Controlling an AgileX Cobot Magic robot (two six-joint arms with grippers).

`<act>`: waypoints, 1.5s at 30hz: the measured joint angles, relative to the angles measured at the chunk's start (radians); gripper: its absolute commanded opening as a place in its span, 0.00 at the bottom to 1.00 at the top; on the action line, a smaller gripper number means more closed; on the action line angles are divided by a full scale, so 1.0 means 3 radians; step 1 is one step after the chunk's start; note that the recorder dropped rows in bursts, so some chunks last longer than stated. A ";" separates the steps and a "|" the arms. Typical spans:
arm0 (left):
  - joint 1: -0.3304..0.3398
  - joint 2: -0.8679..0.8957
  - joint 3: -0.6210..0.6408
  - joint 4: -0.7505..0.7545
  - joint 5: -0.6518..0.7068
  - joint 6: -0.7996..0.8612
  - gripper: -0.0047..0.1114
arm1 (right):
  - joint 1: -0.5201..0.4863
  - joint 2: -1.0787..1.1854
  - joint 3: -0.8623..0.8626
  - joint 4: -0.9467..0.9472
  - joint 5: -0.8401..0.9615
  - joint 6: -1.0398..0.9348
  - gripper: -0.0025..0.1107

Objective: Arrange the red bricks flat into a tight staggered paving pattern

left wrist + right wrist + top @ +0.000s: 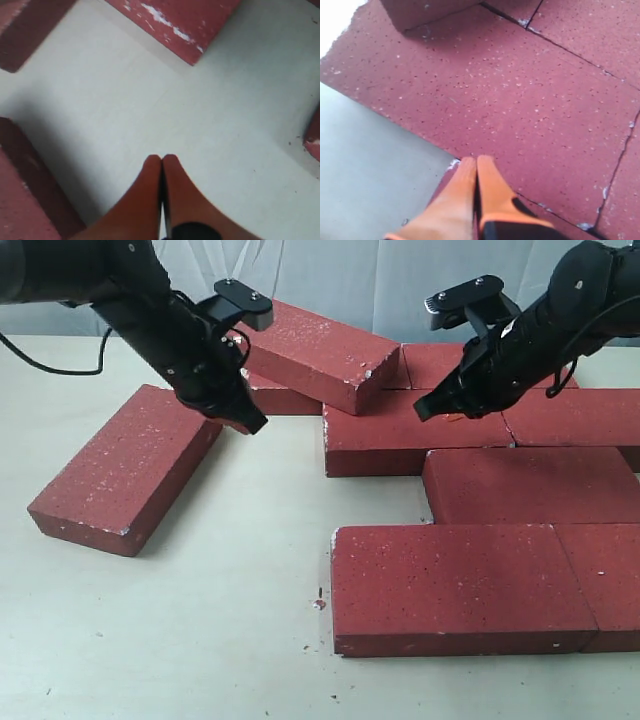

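Several dark red bricks lie flat in staggered rows on the right: a front brick [455, 585], one behind it [530, 483] and a third [410, 430] further back. One brick [325, 352] rests tilted on top of the back row. A loose brick [125, 465] lies angled at the left. My left gripper [250, 422] is shut and empty, between the loose brick and the tilted one, over bare table [161, 157]. My right gripper [428, 410] is shut and empty, low over the third-row brick [510, 100], its tips [476, 160] near that brick's edge.
The pale table [230, 620] shows small dark crumbs [319, 603] beside the front brick's left end. More bricks [590, 415] run off the right edge. A pale cloth backdrop [370, 280] hangs behind.
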 measured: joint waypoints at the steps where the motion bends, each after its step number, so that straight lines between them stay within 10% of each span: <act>1: 0.0042 -0.0024 0.0000 0.0009 -0.0048 -0.0007 0.04 | 0.0019 0.0000 0.0000 0.0072 0.0009 -0.0044 0.01; 18: 0.1062 0.0477 -0.0744 0.0529 -0.0507 -0.0744 0.04 | 0.0255 0.0120 -0.0304 0.0689 -0.0515 -0.0573 0.01; 27: 0.1112 0.1253 -0.1934 0.0463 -0.0026 -0.0884 0.04 | 0.0255 0.0743 -0.1341 -0.0671 0.0364 0.0841 0.01; 45: 0.1099 0.2501 -0.3619 -0.0465 0.0199 -0.0884 0.04 | 0.0255 0.1397 -0.2082 -0.0833 0.0838 0.1013 0.01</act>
